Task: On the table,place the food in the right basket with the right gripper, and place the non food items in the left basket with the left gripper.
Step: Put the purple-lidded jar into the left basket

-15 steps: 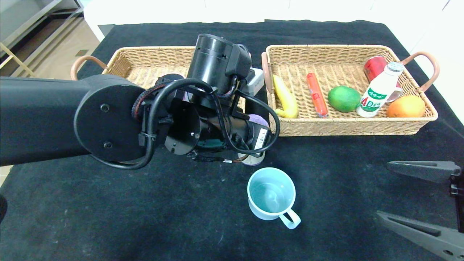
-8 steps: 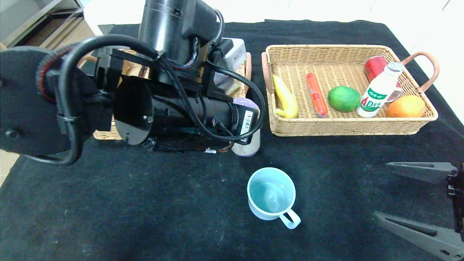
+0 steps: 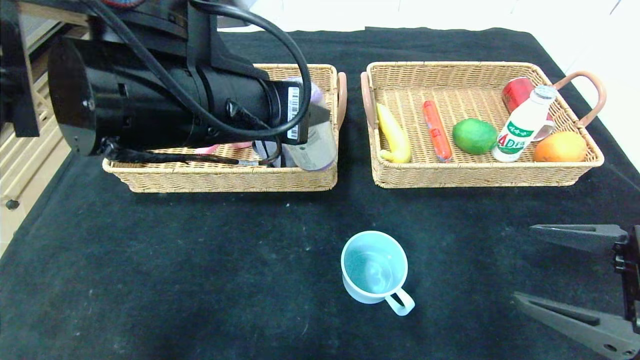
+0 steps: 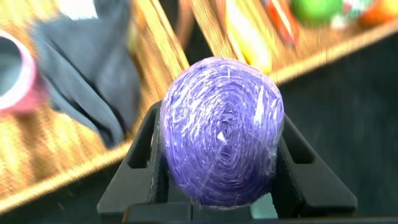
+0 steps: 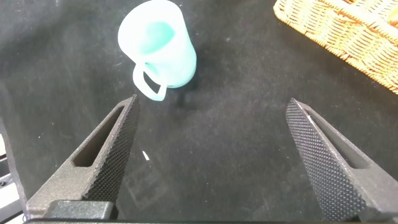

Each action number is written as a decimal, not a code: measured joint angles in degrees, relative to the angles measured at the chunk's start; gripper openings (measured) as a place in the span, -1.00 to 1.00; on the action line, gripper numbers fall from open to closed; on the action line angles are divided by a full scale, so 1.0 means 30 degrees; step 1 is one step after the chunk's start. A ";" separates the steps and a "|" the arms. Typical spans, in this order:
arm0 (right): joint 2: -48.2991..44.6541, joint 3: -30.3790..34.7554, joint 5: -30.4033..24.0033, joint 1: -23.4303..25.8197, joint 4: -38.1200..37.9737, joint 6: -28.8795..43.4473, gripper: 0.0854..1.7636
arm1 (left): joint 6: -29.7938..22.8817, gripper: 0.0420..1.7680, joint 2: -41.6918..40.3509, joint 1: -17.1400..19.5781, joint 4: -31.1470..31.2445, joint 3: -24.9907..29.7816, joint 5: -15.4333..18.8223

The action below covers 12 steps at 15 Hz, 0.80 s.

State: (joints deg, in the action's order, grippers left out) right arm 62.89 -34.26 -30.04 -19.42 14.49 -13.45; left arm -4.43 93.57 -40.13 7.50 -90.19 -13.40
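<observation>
My left gripper is shut on a purple roll wrapped in clear film, holding it over the right end of the left wicker basket; the roll shows partly in the head view. A light blue mug stands on the black table in front, also in the right wrist view. The right basket holds a banana, a sausage, a green fruit, a red can, a white bottle and an orange. My right gripper is open and empty at the front right.
The left basket holds a pink cup and a dark cloth; my left arm hides most of it. Shelving stands beyond the table's left edge.
My left arm has lifted the purple roll off the table and carried it back and left, over the left basket. The mug and the right gripper have not moved.
</observation>
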 joint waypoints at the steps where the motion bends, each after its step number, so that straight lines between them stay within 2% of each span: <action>1: 0.0004 0.0000 0.0000 0.0000 0.0000 0.0000 0.94 | 0.0061 0.00 0.0016 0.0321 -0.0683 -0.0154 0.0041; 5: 0.0004 0.0020 -0.0008 0.0000 0.0028 0.0000 0.94 | 0.0134 0.00 0.0662 0.1443 -0.1373 -0.1158 0.0085; 12: -0.0037 -0.0037 -0.0008 0.0045 0.0028 0.0016 0.94 | 0.0163 -0.01 0.2658 0.1910 -0.1528 -0.2800 0.0057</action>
State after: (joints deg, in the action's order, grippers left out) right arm 62.78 -34.37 -30.06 -19.29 14.58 -13.40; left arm -3.94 101.55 -34.40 2.91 -98.59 -13.23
